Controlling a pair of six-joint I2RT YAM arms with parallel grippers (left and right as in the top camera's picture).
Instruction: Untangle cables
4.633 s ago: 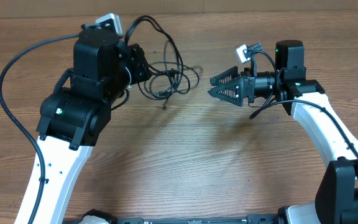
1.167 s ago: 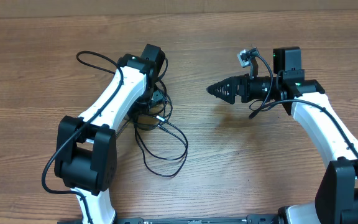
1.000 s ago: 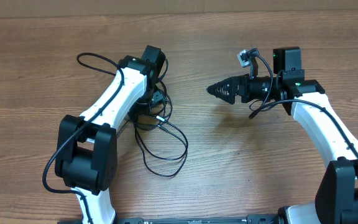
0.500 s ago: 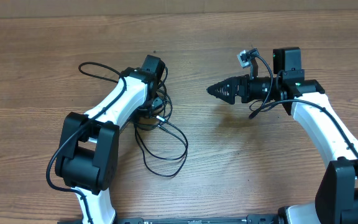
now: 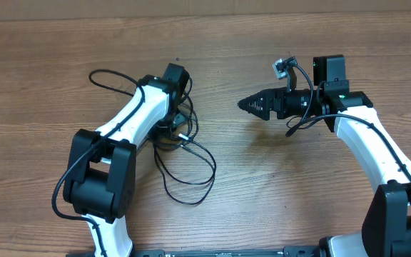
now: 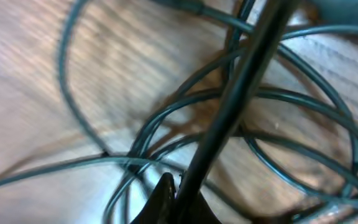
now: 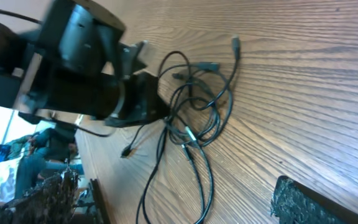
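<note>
Black cables [image 5: 180, 139] lie in a messy pile on the wood bench [image 5: 298, 200], right under & around the left fingers [image 6: 169, 200]. Left fingers are pinched tight together w/ one black cord of the pile coming out from btw them. The wrist cam is v. close & blurry, so can't tell which cord it is. Other loops cross under that cord. One big loop lies flat on the bench, on the robot's side of the left fingers. A small silver plug tip shows just beside the left fingers. Right fingers [image 5: 242, 104] are well apart from the left fingers, off to the right, spread wide w/ nothing in them, tips aimed twd the left fingers.
</note>
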